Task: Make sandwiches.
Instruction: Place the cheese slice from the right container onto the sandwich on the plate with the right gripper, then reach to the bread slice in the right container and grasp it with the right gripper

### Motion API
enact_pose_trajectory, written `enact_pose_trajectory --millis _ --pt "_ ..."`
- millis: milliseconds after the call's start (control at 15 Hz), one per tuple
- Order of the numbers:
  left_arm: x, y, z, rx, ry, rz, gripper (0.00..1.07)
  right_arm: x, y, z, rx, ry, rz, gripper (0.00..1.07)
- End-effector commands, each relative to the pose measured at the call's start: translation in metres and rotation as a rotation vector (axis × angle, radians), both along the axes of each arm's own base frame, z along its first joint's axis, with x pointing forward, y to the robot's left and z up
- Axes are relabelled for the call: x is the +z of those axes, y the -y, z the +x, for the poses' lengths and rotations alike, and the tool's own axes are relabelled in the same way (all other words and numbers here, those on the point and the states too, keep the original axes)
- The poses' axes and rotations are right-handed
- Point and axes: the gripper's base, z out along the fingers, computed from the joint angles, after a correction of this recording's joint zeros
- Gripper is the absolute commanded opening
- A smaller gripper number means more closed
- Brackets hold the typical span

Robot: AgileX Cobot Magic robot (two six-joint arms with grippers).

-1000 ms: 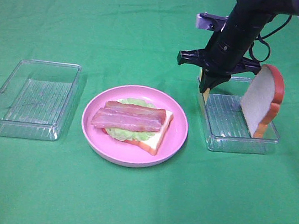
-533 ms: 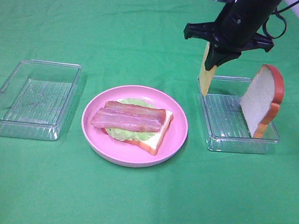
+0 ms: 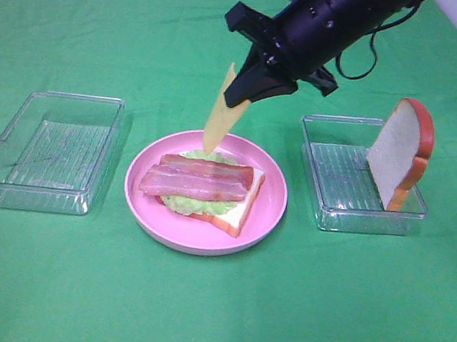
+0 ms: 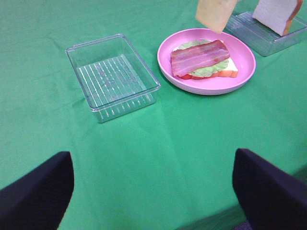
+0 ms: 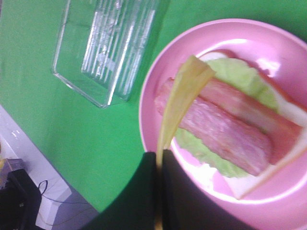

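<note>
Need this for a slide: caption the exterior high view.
Right pincer holds a yellow cheese slice above the pink plate bearing the open sandwich.

Looked like a robot test bench in a lab rather than a kitchen: table draped in plain green cloth [image 3: 207,321], clear plastic trays [image 3: 37,198] set out, toy bread slice [image 3: 394,156], cabled black box [image 5: 17,194] beyond the table edge.

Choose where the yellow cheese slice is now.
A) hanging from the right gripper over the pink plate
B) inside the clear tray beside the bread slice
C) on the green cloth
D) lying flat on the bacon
A: the cheese slice hangs pinched in the shut right gripper, over the pink plate.
</note>
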Motion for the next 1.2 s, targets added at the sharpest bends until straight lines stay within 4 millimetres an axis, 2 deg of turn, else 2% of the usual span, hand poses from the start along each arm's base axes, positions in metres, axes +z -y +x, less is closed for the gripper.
enact_pose_trajectory --millis 67,200,267,400,533,667,733,800,867,1000,1200 --pt "0.0 0.0 -0.001 -0.005 0.014 -0.011 0.85 -0.016 -0.021 -0.007 0.034 -0.003 0.018 0.0" --pt "0.0 0.0 -0.001 -0.005 0.014 -0.011 0.85 -0.042 -0.04 -0.012 0.061 -0.042 -0.004 0.0" --pt "0.0 0.0 -0.001 -0.005 0.014 -0.011 0.85 -0.052 -0.042 -0.011 0.053 -0.067 -0.011 0.0" --pt "0.0 0.0 -0.001 -0.005 0.014 -0.011 0.85 -0.068 -0.033 -0.003 -0.014 -0.078 -0.083 0.0" --pt "0.0 0.0 -0.001 -0.005 0.014 -0.011 0.85 -0.071 -0.026 0.001 -0.069 -0.061 -0.171 0.0" --pt "0.0 0.0 -0.001 -0.005 0.014 -0.011 0.85 -0.073 -0.022 0.003 -0.085 -0.05 -0.222 0.14" --pt "0.0 0.0 -0.001 -0.005 0.014 -0.011 0.85 -0.074 -0.021 0.004 -0.091 -0.041 -0.236 0.28" --pt "0.0 0.0 -0.001 -0.005 0.014 -0.011 0.85 -0.074 -0.02 0.005 -0.104 -0.027 -0.251 0.46" --pt "0.0 0.0 -0.001 -0.005 0.014 -0.011 0.85 -0.074 -0.017 0.007 -0.117 -0.004 -0.276 0.57" --pt "0.0 0.0 -0.001 -0.005 0.014 -0.011 0.85 -0.065 -0.011 0.01 -0.133 0.049 -0.333 0.63" --pt "0.0 0.0 -0.001 -0.005 0.014 -0.011 0.85 -0.024 0.001 0.013 -0.153 0.13 -0.427 0.63"
